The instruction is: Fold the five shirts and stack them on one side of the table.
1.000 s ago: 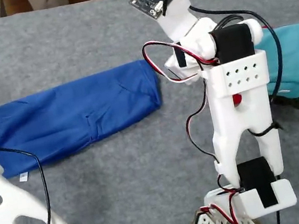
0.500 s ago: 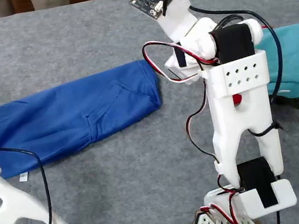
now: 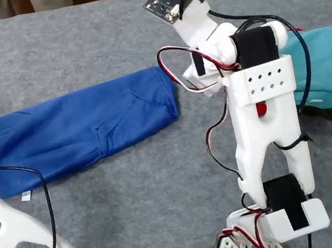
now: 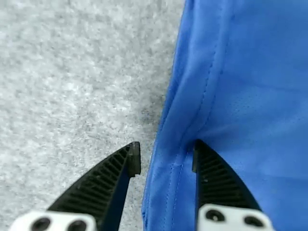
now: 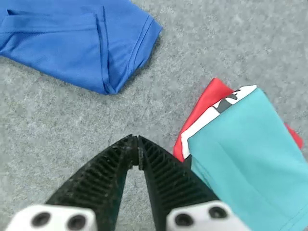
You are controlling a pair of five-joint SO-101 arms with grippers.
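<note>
With the long blue fabric shirt (image 3: 77, 130) seemingly half folded, the left jaws gape astride its end hem, needing to pinch there, while the right jaws sit shut and empty.

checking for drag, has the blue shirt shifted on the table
No. The blue shirt has its near end at the same gap from the teal shirt.

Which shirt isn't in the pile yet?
The blue shirt. It lies stretched out long and alone on the table, while the teal shirt sits stacked on top of a red shirt.
</note>
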